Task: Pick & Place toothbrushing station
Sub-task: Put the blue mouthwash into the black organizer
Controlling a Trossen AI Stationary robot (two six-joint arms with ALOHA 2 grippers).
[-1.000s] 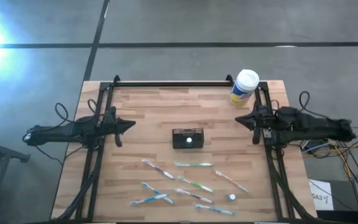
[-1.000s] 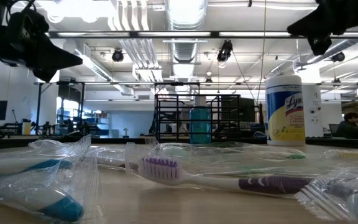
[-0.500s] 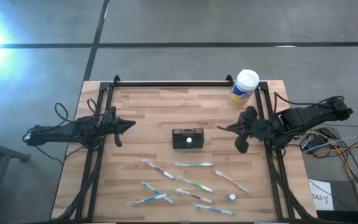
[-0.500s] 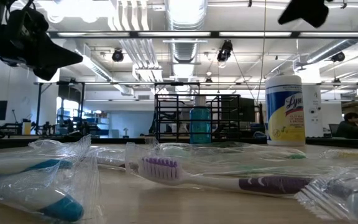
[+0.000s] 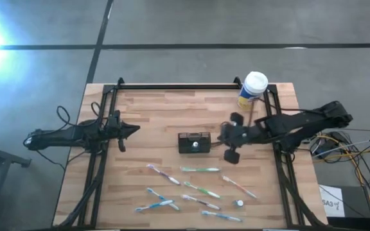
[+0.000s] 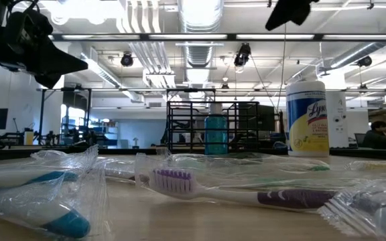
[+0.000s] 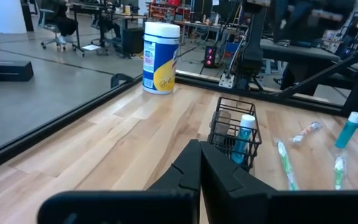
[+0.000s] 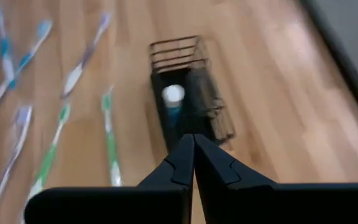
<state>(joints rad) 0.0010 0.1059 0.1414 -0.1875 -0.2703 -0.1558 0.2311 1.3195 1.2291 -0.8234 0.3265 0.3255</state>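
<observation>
The toothbrushing station (image 5: 193, 142) is a small black wire holder that stands on its base at the table's middle, with a blue-and-white tube upright inside it. It also shows in the low view (image 6: 210, 127), the left wrist view (image 7: 235, 134) and the right wrist view (image 8: 188, 102). My right gripper (image 5: 222, 138) is shut and empty. It hangs above the table just right of the holder and high in the low view (image 6: 290, 10). My left gripper (image 5: 135, 129) is shut and empty, and waits at the table's left.
Several wrapped toothbrushes (image 5: 198, 189) lie on the table's near half. A yellow white-capped canister (image 5: 252, 90) stands at the far right corner. A black rail (image 5: 178, 86) runs along the far edge. Bare wood lies between the holder and each arm.
My right gripper has gone toward the table's left, from the right edge to just right of the holder, with its arm reaching out. The holder and the toothbrushes have stayed where they were.
</observation>
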